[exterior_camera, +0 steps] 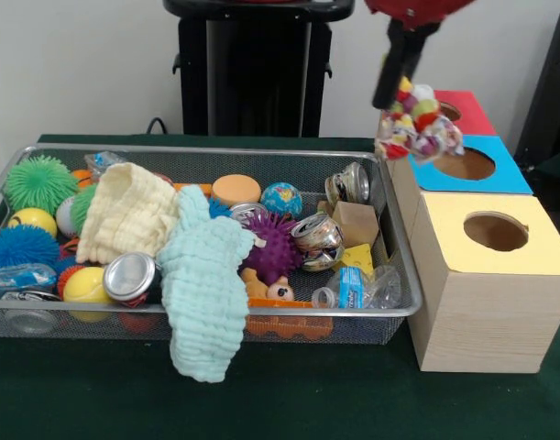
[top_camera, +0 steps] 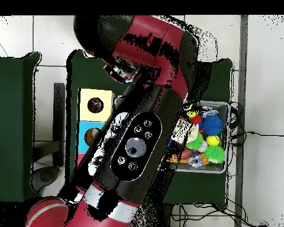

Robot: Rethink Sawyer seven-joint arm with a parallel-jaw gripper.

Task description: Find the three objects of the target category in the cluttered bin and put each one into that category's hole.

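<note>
Beside the bin (exterior_camera: 23,313), the yellow-topped box's round hole (exterior_camera: 496,231) gapes dark.

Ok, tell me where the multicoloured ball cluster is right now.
In the front view, the multicoloured ball cluster hangs from the gripper at upper right, beyond the bin's right end, beside the blue-topped box.

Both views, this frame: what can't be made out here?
- Gripper, front view: only one fingertip shows plainly by the multicoloured toy bundle, so open or shut is unclear.
- Arm, front view: cut off by the top edge.
- Bin, overhead view: the arm hides most of it.
- Red box, front view: the bundle covers most of its hole.
- Bin bottom, front view: two cloths hide what lies beneath.
</note>
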